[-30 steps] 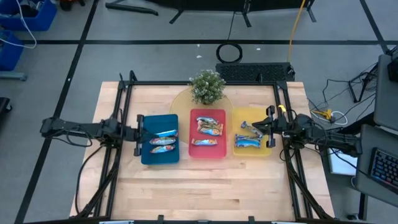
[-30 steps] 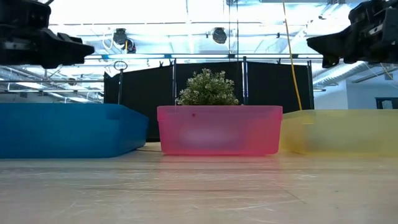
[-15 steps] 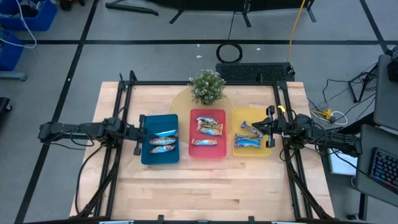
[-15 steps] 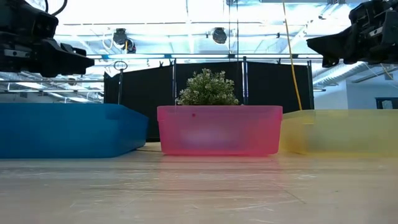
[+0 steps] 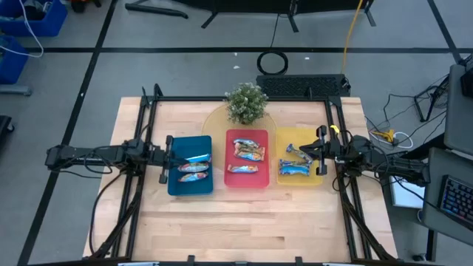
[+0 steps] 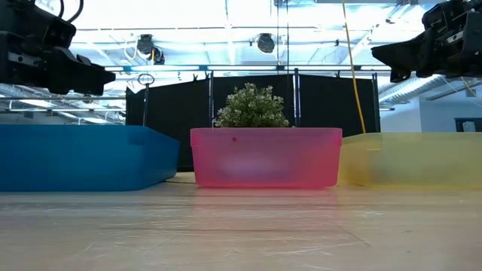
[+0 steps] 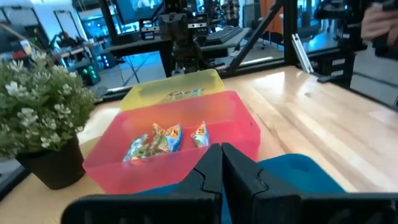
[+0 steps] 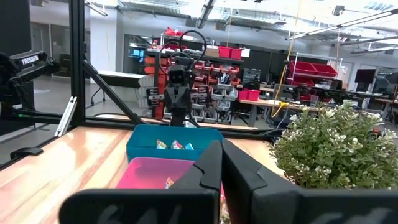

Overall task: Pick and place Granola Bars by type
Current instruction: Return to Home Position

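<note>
The left pincer (image 5: pixel 164 158) is hanging over the outer edge of the blue tray (image 5: pixel 185 188) with its fingers pressed together on nothing. The right pincer (image 5: pixel 322 153) is mirroring it at the outer edge of the yellow tray (image 5: pixel 309 179), likewise closed and empty. The granola bars (image 5: pixel 194 168) are lying inside the three trays: some in the blue, some in the red tray (image 5: pixel 247 182) between, some in the yellow. I am seeing none loose on the surface (image 5: pixel 244 222), so I am judging the sorting done, with both arms already back at rest and nothing remaining. I am keeping both arms still where they are, so no finger is clipping a rim or nudging a tray sideways. I am intending to leave both pincers closed. The plant (image 5: pixel 246 102) behind the red tray is standing well apart from both arms, so I am expecting no trouble there.
</note>
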